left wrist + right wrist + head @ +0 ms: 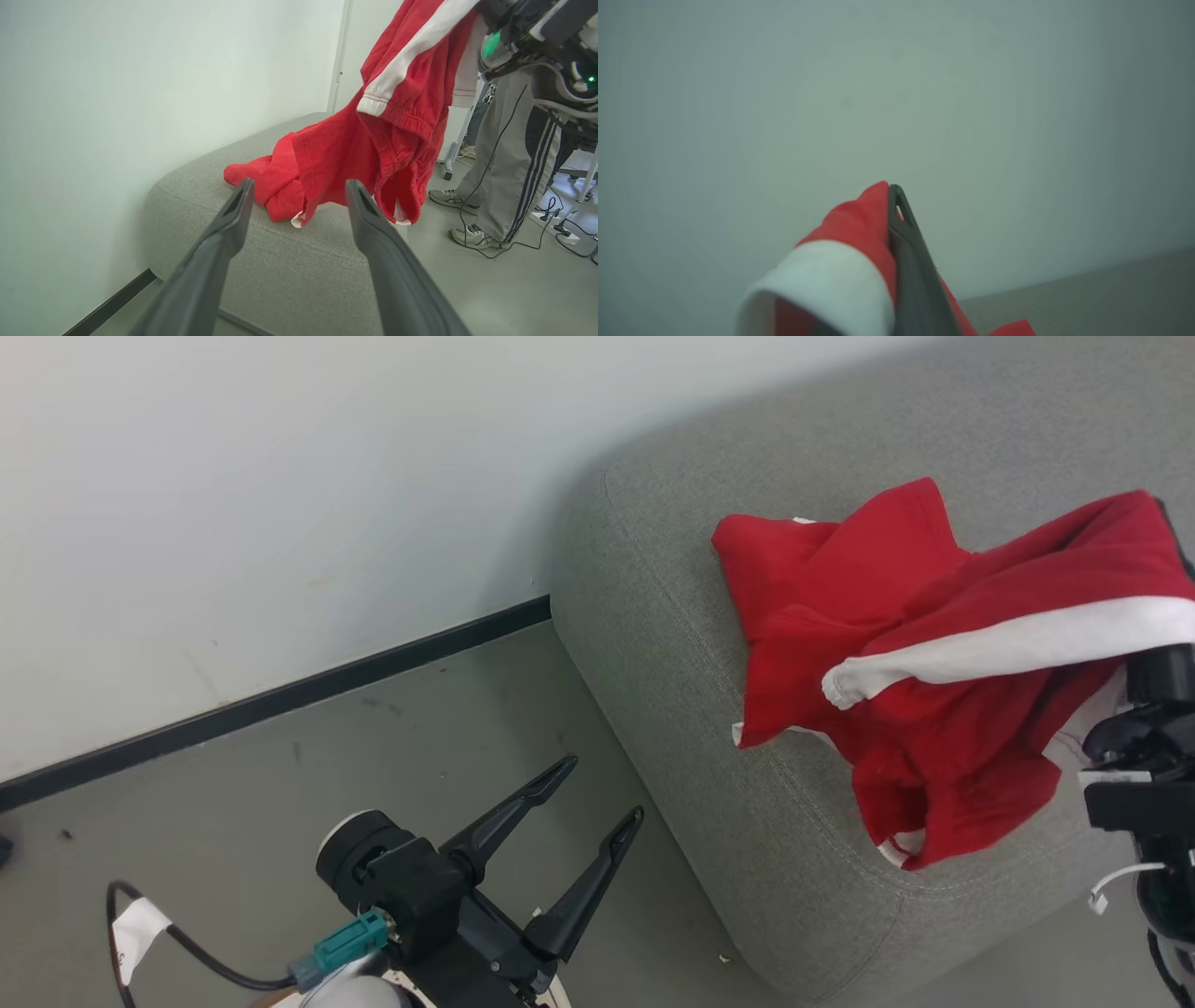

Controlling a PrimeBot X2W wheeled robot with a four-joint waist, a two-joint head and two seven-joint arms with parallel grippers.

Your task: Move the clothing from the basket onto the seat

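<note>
The clothing [934, 644], bright red with a broad white band, fills the right half of the head view. Its upper end is lifted and bunched at the right edge of the frame, while its lower folds lie on top of the grey seat [672, 644], with 1 flap hanging at the seat's rounded edge. The right gripper [892, 193] has its 2 dark fingers pressed together on a red fold with a white cuff, at the lower centre of the right wrist view against the pale wall [924, 93]. The left gripper [605, 787] is at the lower centre-left of the head view, over the grey floor [280, 775]. Its 2 fingers are spread wide, hold nothing and point toward the seat, well apart from the fabric. A black skirting strip [280, 695] runs from the left edge up to the seat's corner. At the right of the left wrist view, a person's legs [509, 154] in grey striped trousers and sneakers stand on the floor near the seat, with cables [560, 228] beside them.
</note>
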